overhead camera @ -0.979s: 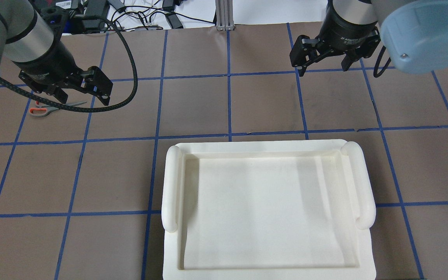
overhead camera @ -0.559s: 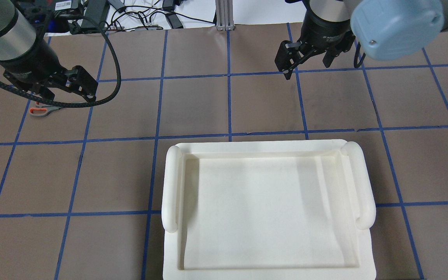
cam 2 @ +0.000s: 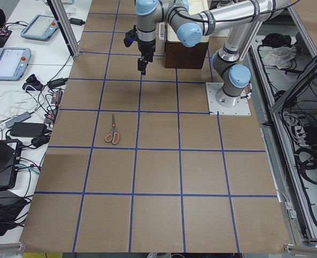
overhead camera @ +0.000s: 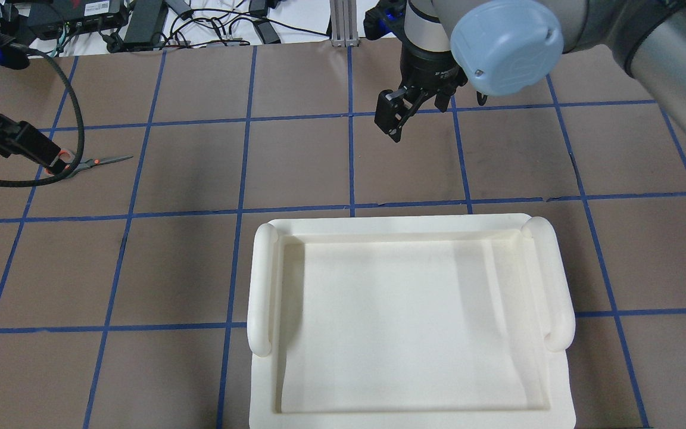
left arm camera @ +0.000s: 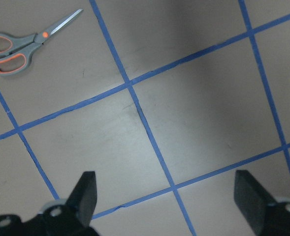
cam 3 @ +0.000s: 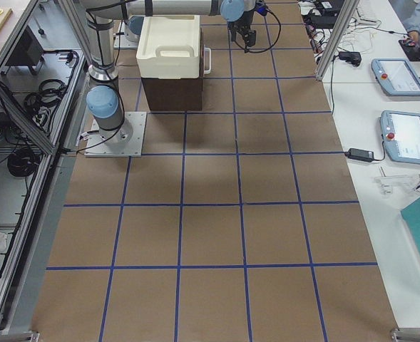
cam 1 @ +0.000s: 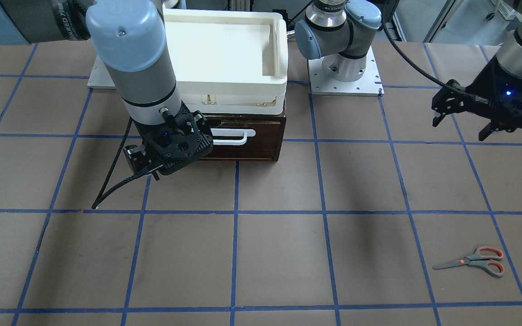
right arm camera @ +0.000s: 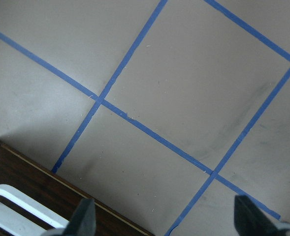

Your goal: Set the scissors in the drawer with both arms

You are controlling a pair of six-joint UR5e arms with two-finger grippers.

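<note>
The scissors [cam 1: 471, 261] lie flat and closed on the brown table, also seen in the overhead view [overhead camera: 97, 161] and at the top left of the left wrist view [left arm camera: 21, 46]. My left gripper [cam 1: 459, 128] is open and empty, raised above the table and off to one side of the scissors. The dark brown drawer [cam 1: 252, 140] is shut, with its white bar handle [cam 1: 231, 136] on the front. My right gripper [right arm camera: 167, 216] is open and empty, hovering just in front of the drawer near the handle's end [right arm camera: 9, 199].
A cream-white tray [overhead camera: 262, 286] sits on top of the drawer box. The left arm's black cable [overhead camera: 75, 131] loops over the table near the scissors. Cables and power bricks [overhead camera: 200, 24] lie beyond the far edge. An arm base [cam 1: 345, 68] stands beside the drawer.
My left gripper has moved left toward the view's edge, uncovering the scissors' blades. My right gripper has moved left toward the table's middle and turned. Both stay open.
</note>
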